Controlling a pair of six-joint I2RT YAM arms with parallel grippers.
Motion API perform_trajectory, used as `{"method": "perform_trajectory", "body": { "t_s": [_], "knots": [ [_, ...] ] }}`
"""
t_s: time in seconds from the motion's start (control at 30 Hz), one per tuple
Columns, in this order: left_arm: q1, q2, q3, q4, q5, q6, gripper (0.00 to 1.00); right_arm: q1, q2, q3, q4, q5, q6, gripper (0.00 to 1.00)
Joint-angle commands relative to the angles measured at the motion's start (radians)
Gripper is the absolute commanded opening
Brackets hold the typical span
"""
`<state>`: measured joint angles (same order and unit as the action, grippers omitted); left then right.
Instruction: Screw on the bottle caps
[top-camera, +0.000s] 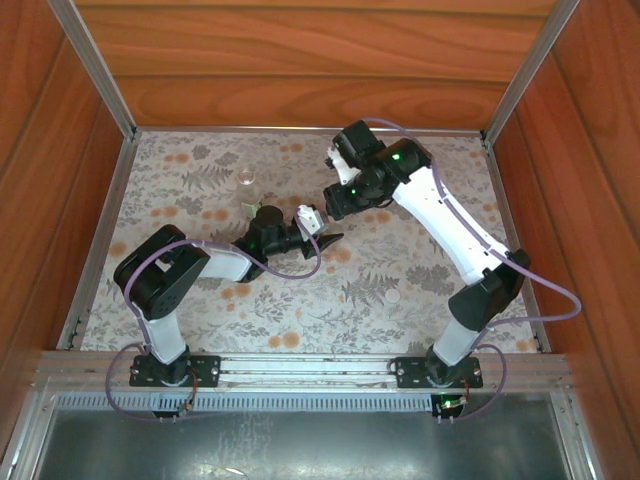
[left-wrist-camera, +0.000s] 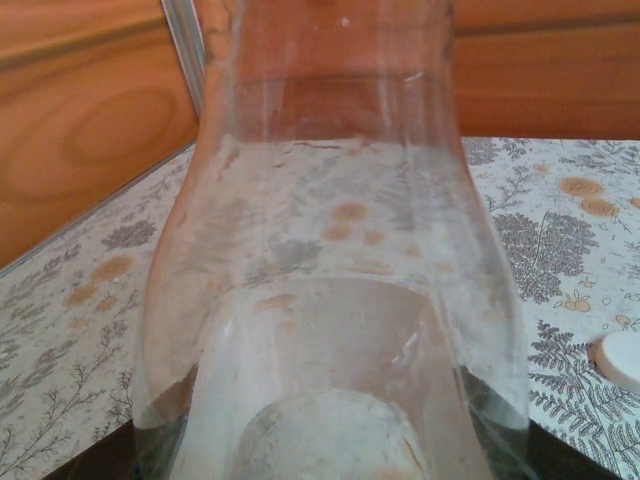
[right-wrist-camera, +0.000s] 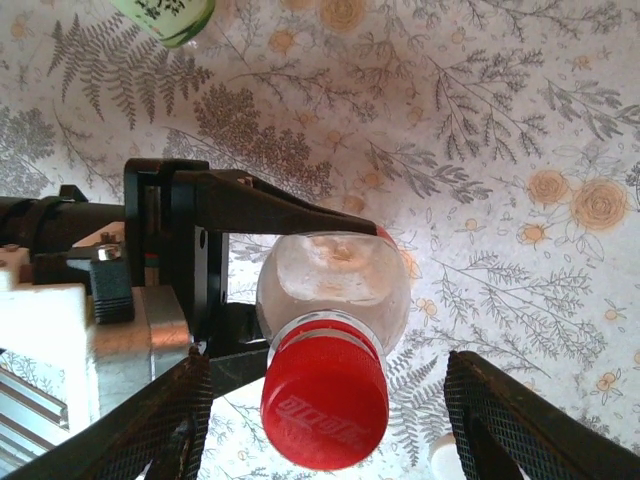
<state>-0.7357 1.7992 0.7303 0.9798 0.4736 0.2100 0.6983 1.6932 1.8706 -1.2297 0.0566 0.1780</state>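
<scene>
A small clear bottle (right-wrist-camera: 335, 285) hangs above the table, upright between the black fingers (right-wrist-camera: 270, 200) of my left gripper (top-camera: 312, 230), which is shut on its body. The same bottle (left-wrist-camera: 330, 250) sits close against the left wrist camera. A bright red cap (right-wrist-camera: 325, 405) sits on its neck. My right gripper (right-wrist-camera: 328, 370) is open, with a mesh-padded finger on each side of the red cap and a gap to both. The white cap (top-camera: 393, 296) lies loose on the tabletop. The green-labelled bottle (right-wrist-camera: 165, 15) shows at the top edge of the right wrist view.
The flower-print tabletop (top-camera: 330, 300) is walled in by wooden panels (top-camera: 300, 60) at the back and both sides. The white cap (left-wrist-camera: 620, 360) lies to the right of the held bottle, near my right finger (right-wrist-camera: 445, 455).
</scene>
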Motion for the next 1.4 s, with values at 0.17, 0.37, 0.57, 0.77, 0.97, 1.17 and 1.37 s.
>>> {"method": "perform_trajectory", "body": {
  "t_s": [0.17, 0.37, 0.57, 0.77, 0.97, 1.17, 1.37],
  "knots": [
    [0.002, 0.045, -0.002, -0.107, 0.026, -0.051, 0.52, -0.032, -0.117, -0.074, 0.069, -0.006, 0.055, 0.55],
    [0.002, 0.042, -0.002, -0.108, 0.029, -0.054, 0.52, -0.04, -0.122, -0.124, 0.091, -0.017, 0.061, 0.43],
    [0.002, 0.039, -0.003, -0.108, 0.031, -0.057, 0.52, -0.047, -0.109, -0.149, 0.101, -0.025, 0.056, 0.4],
    [0.001, 0.041, -0.003, -0.108, 0.034, -0.05, 0.52, -0.052, -0.098, -0.161, 0.105, -0.027, 0.054, 0.4],
    [0.002, 0.042, -0.005, -0.107, 0.036, -0.045, 0.52, -0.065, -0.086, -0.151, 0.108, -0.035, 0.067, 0.39],
    [0.002, 0.044, -0.005, -0.108, 0.033, -0.043, 0.52, -0.077, -0.066, -0.139, 0.098, -0.064, 0.082, 0.37],
    [0.002, 0.043, -0.004, -0.108, 0.034, -0.043, 0.52, -0.079, -0.051, -0.142, 0.08, -0.084, 0.073, 0.37]
  ]
}}
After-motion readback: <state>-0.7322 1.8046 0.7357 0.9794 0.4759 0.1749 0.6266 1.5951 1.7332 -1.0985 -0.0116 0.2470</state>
